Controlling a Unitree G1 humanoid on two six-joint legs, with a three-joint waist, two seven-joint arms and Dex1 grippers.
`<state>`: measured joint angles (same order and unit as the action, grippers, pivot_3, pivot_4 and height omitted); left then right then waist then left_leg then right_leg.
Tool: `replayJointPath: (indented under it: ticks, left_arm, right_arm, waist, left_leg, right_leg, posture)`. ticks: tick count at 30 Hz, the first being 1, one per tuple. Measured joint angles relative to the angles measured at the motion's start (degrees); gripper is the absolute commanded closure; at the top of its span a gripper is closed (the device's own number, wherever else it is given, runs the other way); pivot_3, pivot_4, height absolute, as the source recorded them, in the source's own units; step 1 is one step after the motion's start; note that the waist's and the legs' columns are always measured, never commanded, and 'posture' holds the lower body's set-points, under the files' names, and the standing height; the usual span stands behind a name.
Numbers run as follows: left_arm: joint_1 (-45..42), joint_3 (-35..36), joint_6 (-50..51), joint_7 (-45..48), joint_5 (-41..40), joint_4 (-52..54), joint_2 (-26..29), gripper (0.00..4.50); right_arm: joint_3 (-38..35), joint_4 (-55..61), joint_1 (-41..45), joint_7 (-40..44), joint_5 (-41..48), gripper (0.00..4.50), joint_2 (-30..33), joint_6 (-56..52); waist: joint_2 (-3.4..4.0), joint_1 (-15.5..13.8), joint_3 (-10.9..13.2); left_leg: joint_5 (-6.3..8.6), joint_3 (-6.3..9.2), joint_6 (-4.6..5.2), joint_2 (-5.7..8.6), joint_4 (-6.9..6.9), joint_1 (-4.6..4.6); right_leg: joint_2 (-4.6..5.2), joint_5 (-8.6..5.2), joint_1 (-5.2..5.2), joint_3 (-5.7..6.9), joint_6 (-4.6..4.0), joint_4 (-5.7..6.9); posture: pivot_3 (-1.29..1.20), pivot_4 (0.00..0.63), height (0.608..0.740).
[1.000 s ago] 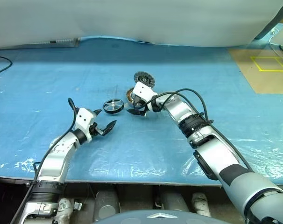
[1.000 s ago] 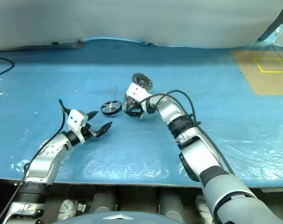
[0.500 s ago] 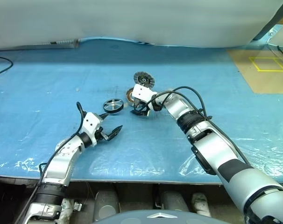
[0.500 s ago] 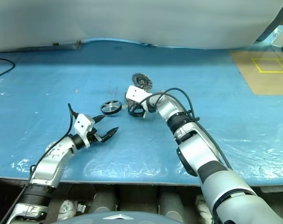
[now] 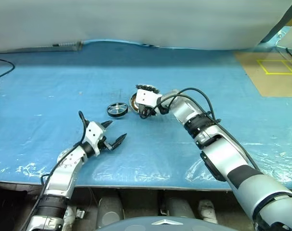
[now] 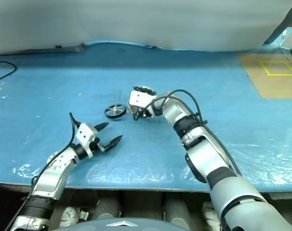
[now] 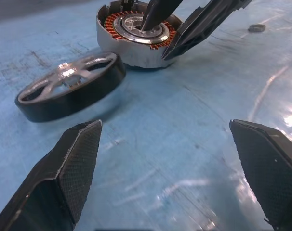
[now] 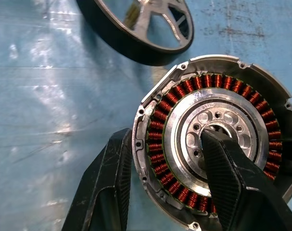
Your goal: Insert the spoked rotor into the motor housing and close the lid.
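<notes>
Right pincer [image 8: 163, 180] straddling the motor housing [image 8: 216, 144] wall, left pincer [image 7: 175, 168] apart; spoked rotor [image 7: 69, 94] not yet inserted, lid unfitted

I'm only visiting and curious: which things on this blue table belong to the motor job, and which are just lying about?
Part of the job:
- spoked rotor
- motor housing with copper windings
- slotted lid

Just lying about:
- black cable
- brown board marked with yellow tape
- blue plastic sheet
</notes>
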<state>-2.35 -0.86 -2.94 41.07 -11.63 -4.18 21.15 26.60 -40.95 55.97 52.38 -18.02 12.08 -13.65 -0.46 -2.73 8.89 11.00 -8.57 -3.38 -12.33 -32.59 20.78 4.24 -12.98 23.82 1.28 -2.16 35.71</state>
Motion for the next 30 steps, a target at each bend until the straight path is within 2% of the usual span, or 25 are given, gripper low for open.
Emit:
replayJointPath:
  ticks: [7,12,16,21,28,30]
  left_arm:
    - [0.53,-0.04,-0.13,1.24,-1.34,0.17,-0.14,0.0]
    - [0.55,-0.06,0.59,1.68,-1.98,0.37,-0.15,0.0]
    - [0.57,-0.06,1.26,1.91,-2.45,0.6,-0.14,0.0]
    - [0.62,-0.14,2.25,2.21,-2.61,1.44,-0.05,0.0]
    - [0.6,-0.15,3.45,2.33,-2.67,2.36,0.27,0.0]
    - [0.59,-0.15,3.48,2.43,-2.67,2.36,0.36,0.0]
  right_arm:
    - [0.01,24.3,-12.0,3.58,0.0,2.66,4.42,-13.39]
    - [0.16,39.94,-19.46,3.84,0.09,2.66,6.07,-23.83]
    - [0.57,47.41,-22.44,3.9,0.9,2.66,6.91,-30.34]
    - [-1.12,51.34,-22.97,3.93,4.94,2.66,6.47,-38.59]
    - [-1.14,53.94,-22.58,3.33,10.14,0.37,6.83,-45.27]
    - [-1.12,54.84,-22.23,2.93,11.81,0.37,7.29,-47.25]
  waist:
    - [0.0,-0.45,-0.01]
    - [-0.01,-0.48,-0.02]
    - [0.0,-0.48,-0.02]
    - [0.0,-0.41,-0.02]
    - [0.02,-0.38,-0.01]
    - [0.03,-0.38,0.01]
  left_leg:
    - [0.09,-0.07,0.14,0.04,0.39,-0.79]
    - [0.07,-0.08,0.1,0.08,0.68,-0.77]
    - [-0.03,-0.1,-0.08,0.13,0.99,-0.77]
    - [-0.03,-0.11,-0.08,0.14,1.13,-0.78]
    - [-0.04,-0.12,-0.09,0.15,1.14,-0.78]
    - [-0.04,-0.12,-0.09,0.15,1.13,-0.77]
  right_leg:
    - [0.0,-0.04,-0.69,-0.07,0.07,-0.32]
    - [-0.01,-0.05,-0.72,-0.08,0.11,-0.69]
    - [-0.01,-0.06,-0.72,-0.05,0.12,-0.94]
    - [-0.02,-0.07,-0.69,-0.05,0.13,-0.98]
    - [-0.01,-0.07,-0.67,-0.06,0.13,-0.98]
    - [-0.01,-0.07,-0.66,-0.07,0.13,-0.98]
  posture:
    - [0.0,0.15,0.74]
    - [0.0,0.15,0.74]
    - [0.0,0.15,0.74]
    - [0.0,0.15,0.74]
    - [0.0,0.15,0.74]
    - [0.0,0.15,0.74]
